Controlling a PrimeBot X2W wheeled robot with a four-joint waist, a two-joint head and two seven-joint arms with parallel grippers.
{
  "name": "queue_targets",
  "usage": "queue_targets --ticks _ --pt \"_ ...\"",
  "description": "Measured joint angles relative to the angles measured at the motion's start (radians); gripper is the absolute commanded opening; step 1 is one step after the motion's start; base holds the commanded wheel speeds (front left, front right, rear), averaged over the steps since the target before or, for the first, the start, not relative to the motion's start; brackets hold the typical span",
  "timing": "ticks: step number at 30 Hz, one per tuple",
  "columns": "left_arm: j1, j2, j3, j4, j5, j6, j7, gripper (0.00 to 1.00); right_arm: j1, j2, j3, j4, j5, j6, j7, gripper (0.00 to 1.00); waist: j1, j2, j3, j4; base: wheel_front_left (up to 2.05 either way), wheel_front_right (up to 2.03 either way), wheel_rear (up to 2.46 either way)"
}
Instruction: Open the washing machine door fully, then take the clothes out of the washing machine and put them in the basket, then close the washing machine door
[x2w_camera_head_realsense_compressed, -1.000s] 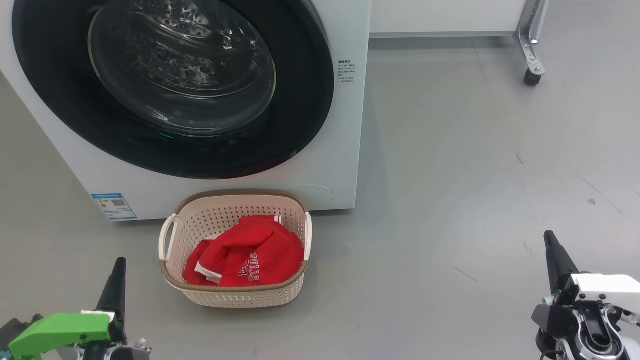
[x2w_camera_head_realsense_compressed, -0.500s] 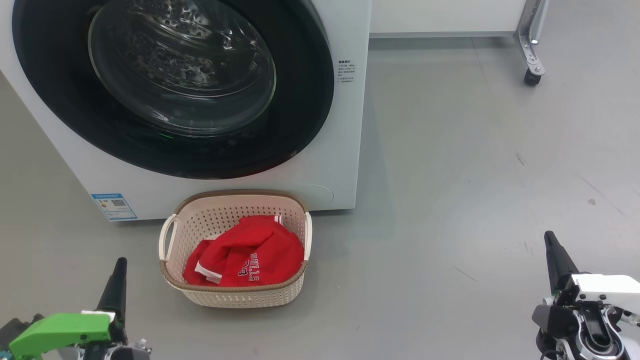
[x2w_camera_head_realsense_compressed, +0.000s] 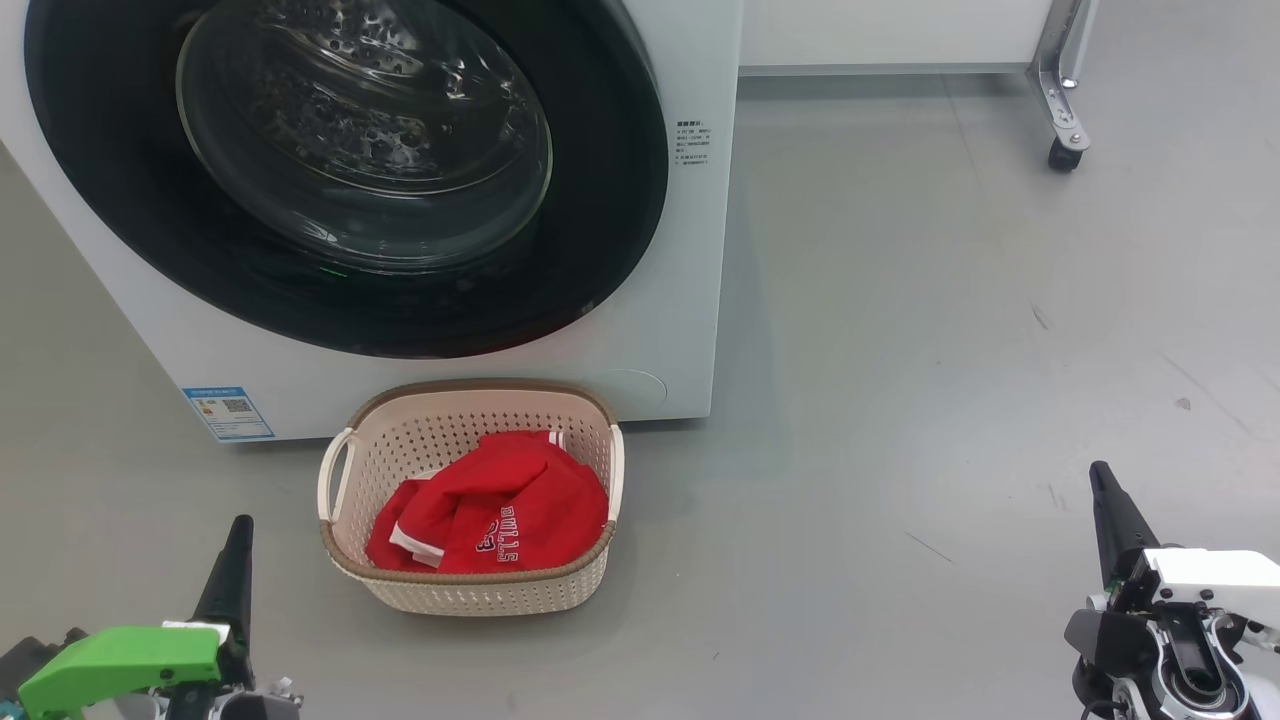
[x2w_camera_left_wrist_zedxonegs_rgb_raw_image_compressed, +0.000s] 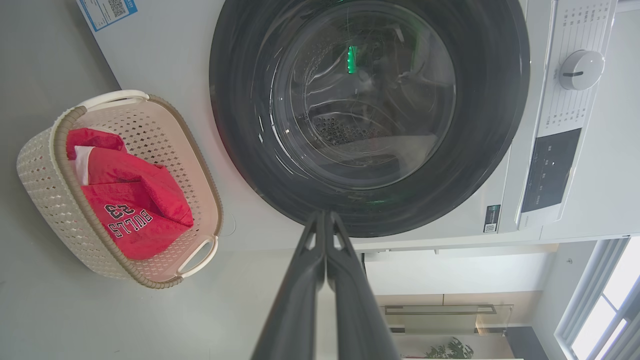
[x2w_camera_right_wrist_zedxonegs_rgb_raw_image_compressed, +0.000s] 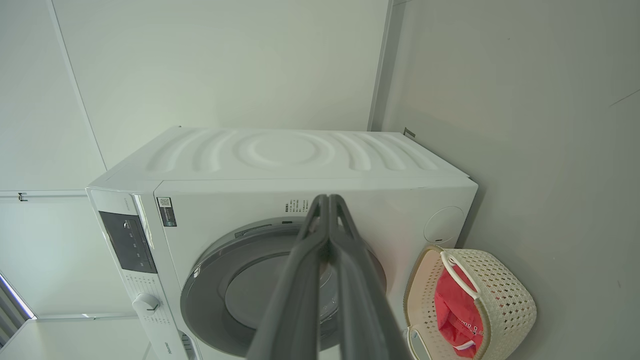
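The white washing machine (x2w_camera_head_realsense_compressed: 690, 300) stands ahead, and its round black-rimmed door (x2w_camera_head_realsense_compressed: 600, 200) sits flush against the front, glass bowl over the steel drum. On the floor right in front of it is the cream basket (x2w_camera_head_realsense_compressed: 470, 590) holding the red clothes (x2w_camera_head_realsense_compressed: 500, 515) with white "BULLS" lettering. My left gripper (x2w_camera_head_realsense_compressed: 238, 525) is shut and empty, low at the left of the basket. Far off to the right my right gripper (x2w_camera_head_realsense_compressed: 1098, 470) is shut and empty too. The left wrist view shows the door (x2w_camera_left_wrist_zedxonegs_rgb_raw_image_compressed: 240, 125), basket (x2w_camera_left_wrist_zedxonegs_rgb_raw_image_compressed: 40, 165) and clothes (x2w_camera_left_wrist_zedxonegs_rgb_raw_image_compressed: 135, 210); the right wrist view shows the machine (x2w_camera_right_wrist_zedxonegs_rgb_raw_image_compressed: 280, 155) and basket (x2w_camera_right_wrist_zedxonegs_rgb_raw_image_compressed: 505, 300).
Grey floor spreads out to the right of the machine. A metal leg with a black caster (x2w_camera_head_realsense_compressed: 1062, 152) stands at the far right. A blue sticker (x2w_camera_head_realsense_compressed: 228, 412) marks the machine's lower left front. The control panel and dial (x2w_camera_left_wrist_zedxonegs_rgb_raw_image_compressed: 580, 70) sit along the machine's top.
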Motion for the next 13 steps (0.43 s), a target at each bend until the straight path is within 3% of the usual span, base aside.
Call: queue_targets --ticks 13 --pt "0.0 -0.001 0.001 0.0 0.0 0.0 0.0 0.0 -0.002 0.0 -0.001 0.0 0.0 0.0 0.0 0.0 0.0 0.0 0.0 0.0 0.0 0.0 0.0"
